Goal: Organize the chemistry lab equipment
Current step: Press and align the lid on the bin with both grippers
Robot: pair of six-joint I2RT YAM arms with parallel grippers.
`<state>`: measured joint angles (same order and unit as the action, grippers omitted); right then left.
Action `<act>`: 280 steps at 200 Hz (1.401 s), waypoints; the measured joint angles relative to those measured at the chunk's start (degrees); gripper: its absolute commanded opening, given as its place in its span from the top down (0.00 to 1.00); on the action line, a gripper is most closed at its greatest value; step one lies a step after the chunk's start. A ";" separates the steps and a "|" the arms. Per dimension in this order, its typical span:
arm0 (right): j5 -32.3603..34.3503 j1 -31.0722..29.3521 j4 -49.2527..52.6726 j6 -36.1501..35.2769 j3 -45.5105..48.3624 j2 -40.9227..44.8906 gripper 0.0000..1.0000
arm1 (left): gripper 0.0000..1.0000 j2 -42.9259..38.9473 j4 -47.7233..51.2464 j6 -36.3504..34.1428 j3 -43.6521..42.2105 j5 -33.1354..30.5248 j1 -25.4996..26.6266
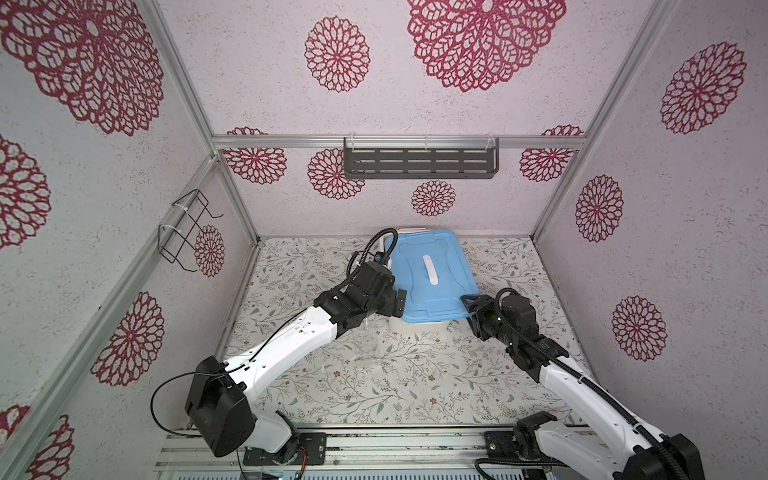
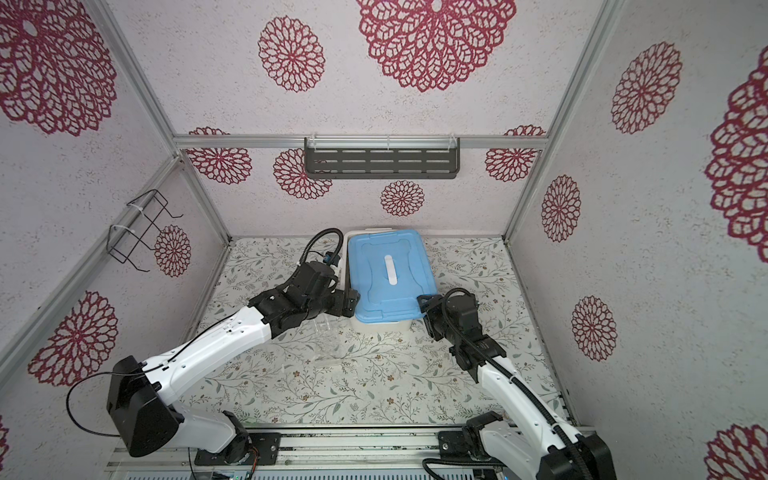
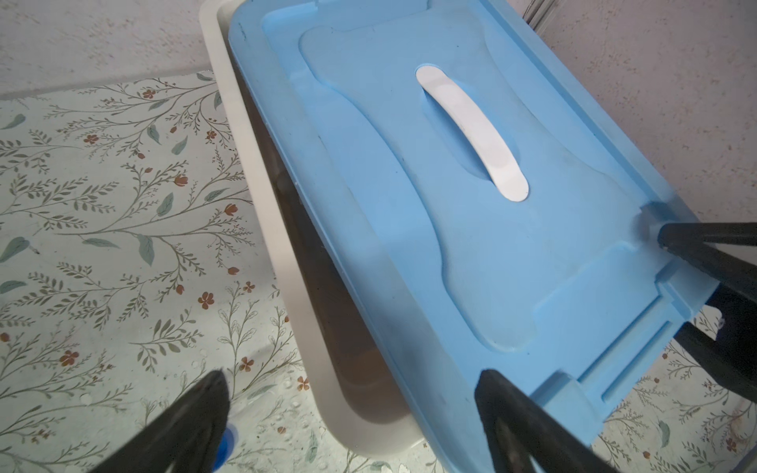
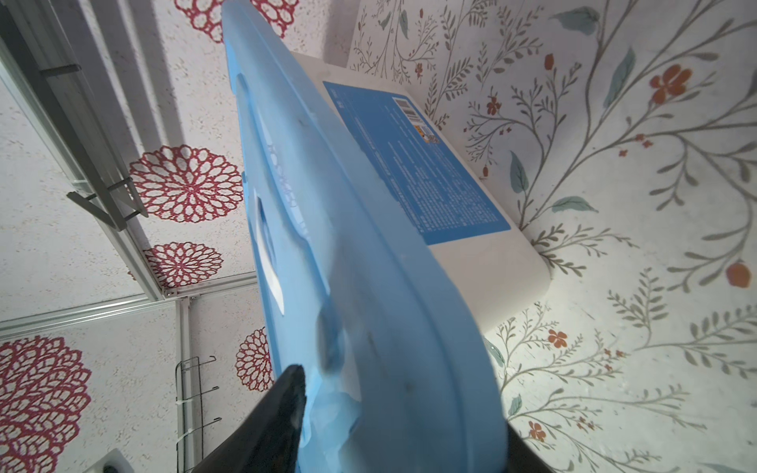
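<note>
1. The right claw (image 1: 468,303) straddled the near right corner of the blue lid (image 1: 432,278); I could not tell whether it was squeezing.
2. The left claw (image 3: 348,430) hung released and empty at the lid's near left corner.
3. The lid sat askew on the white tub (image 3: 262,204) at the table's (image 1: 415,395) back edge.
4. The clear stand (image 1: 369,345) stood mid-table, just in front of the tub.
5. A blue cap (image 3: 227,444) showed beside a left finger.

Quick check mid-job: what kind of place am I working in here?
Probably a staged robot test booth rather than a real lab: an aluminium frame holds walls papered with red rosettes, the tabletop has a leafy print, and a mounting rail runs along its front edge.
</note>
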<state>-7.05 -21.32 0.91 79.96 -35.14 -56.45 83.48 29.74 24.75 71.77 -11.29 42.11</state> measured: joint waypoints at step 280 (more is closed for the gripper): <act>-8.57 7.52 32.59 -39.50 -24.26 -11.61 0.63 | 0.03 6.62 6.27 9.99 7.02 3.58 -5.16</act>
<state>-15.62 -13.80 33.50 40.47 -59.40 -68.05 90.11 36.01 34.74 78.78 -7.70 36.95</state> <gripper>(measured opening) 0.393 0.975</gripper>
